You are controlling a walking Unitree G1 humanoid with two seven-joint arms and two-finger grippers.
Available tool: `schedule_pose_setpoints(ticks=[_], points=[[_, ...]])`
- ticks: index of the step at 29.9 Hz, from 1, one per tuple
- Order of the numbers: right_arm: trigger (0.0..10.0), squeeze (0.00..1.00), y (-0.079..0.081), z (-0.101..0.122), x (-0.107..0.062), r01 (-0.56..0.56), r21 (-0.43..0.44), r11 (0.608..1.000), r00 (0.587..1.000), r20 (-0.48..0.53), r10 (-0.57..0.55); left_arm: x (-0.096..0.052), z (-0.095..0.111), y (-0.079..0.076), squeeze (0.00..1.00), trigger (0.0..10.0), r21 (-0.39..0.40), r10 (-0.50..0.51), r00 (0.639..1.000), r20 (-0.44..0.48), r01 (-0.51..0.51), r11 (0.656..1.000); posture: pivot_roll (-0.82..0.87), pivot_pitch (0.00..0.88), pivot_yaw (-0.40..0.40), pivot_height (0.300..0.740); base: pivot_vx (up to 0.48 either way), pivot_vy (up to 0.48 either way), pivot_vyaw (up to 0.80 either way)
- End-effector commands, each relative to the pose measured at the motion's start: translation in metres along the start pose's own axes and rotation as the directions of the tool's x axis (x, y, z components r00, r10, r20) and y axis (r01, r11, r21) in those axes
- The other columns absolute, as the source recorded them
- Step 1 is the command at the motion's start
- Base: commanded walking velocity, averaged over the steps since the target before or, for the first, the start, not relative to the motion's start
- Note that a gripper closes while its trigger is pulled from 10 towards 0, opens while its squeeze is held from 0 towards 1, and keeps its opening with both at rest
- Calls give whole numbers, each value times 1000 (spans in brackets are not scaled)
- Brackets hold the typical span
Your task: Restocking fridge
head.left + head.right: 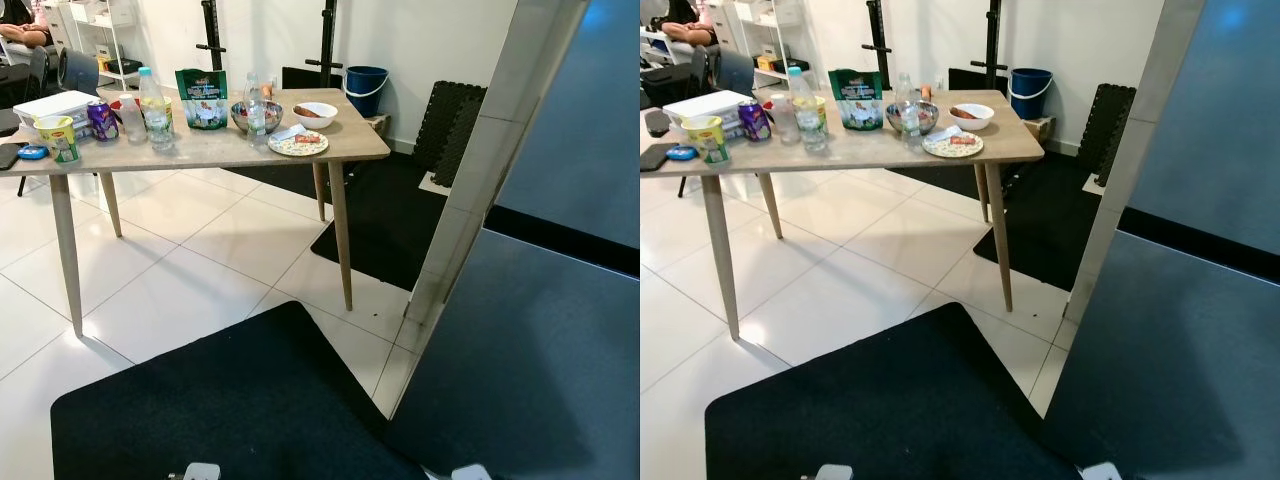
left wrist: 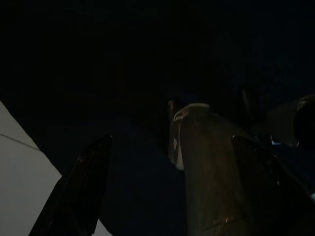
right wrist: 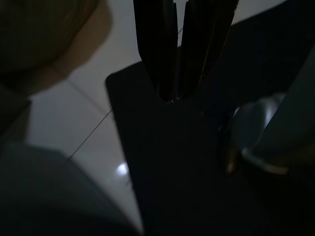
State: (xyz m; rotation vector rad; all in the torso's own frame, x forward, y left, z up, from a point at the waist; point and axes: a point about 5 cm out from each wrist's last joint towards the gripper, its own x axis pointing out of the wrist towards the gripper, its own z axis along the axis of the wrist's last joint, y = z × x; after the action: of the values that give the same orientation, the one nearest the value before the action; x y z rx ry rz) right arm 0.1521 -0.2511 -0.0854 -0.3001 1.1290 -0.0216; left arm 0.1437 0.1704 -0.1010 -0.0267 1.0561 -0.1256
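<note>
While both arms hang idle, nothing is picked yet.
Stock: green pouch (image 1: 202,97), water bottles (image 1: 256,106), bowls — far left on wooden table (image 1: 330,150).
Fridge: closed door (image 1: 480,200), right.
Left gripper (image 2: 172,187): fingers spread.
Right gripper (image 3: 179,49): pinched closed, empty.

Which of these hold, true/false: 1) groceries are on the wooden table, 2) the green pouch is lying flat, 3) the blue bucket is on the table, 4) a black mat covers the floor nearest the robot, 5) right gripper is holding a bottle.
1) True: bottles, bowls and a plate sit on the wooden table.
2) False: the green pouch stands upright.
3) False: the blue bucket is on the floor by the wall, behind the table.
4) True: the black mat lies in the foreground.
5) False: the right gripper hangs over the mat, fingers together, holding nothing.
</note>
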Motion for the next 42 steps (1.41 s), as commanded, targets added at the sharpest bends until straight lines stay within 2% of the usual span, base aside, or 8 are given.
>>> schedule_pose_setpoints(ticks=[1,10,11,15,24,29,36,42], points=[[10000,0,-2,0,0,9,0,1000,1000,4,-9,-1,-4,5,0,10000,-3,19,1000,-15,-19,1000,-43,42,-41,740,0,0,0],[10000,0,-16,-9,-3,38,65,997,999,-3,-37,-6,-20,11,0,10000,-22,41,998,-46,-42,999,-51,11,-23,740,0,0,0],[10000,0,-26,-12,-4,86,106,991,996,-18,-84,-7,-24,13,0,10000,21,38,997,-74,-36,999,-79,114,0,740,0,0,0],[10000,0,-32,-13,-5,113,168,979,994,-14,-112,-8,-24,16,0,10000,72,24,995,-93,-18,997,-81,70,-24,740,0,0,0],[10000,0,6,-10,-1,1,81,997,1000,-10,-1,-8,-5,31,0,10000,-4,87,996,-23,-87,996,-51,98,-47,740,0,0,0],[10000,0,11,11,1,-6,80,997,998,57,1,-9,-19,27,0,10000,-34,88,995,-51,-89,995,-78,91,-5,740,0,0,0],[10000,0,13,-13,-1,-8,119,993,1000,-16,10,-9,-13,29,0,10000,-62,95,995,-28,-97,993,-33,90,0,740,0,0,0],[10000,0,25,-9,0,-34,129,991,999,8,33,-9,-9,32,0,10000,-14,90,996,-28,-90,996,-40,87,3,740,0,0,0]])
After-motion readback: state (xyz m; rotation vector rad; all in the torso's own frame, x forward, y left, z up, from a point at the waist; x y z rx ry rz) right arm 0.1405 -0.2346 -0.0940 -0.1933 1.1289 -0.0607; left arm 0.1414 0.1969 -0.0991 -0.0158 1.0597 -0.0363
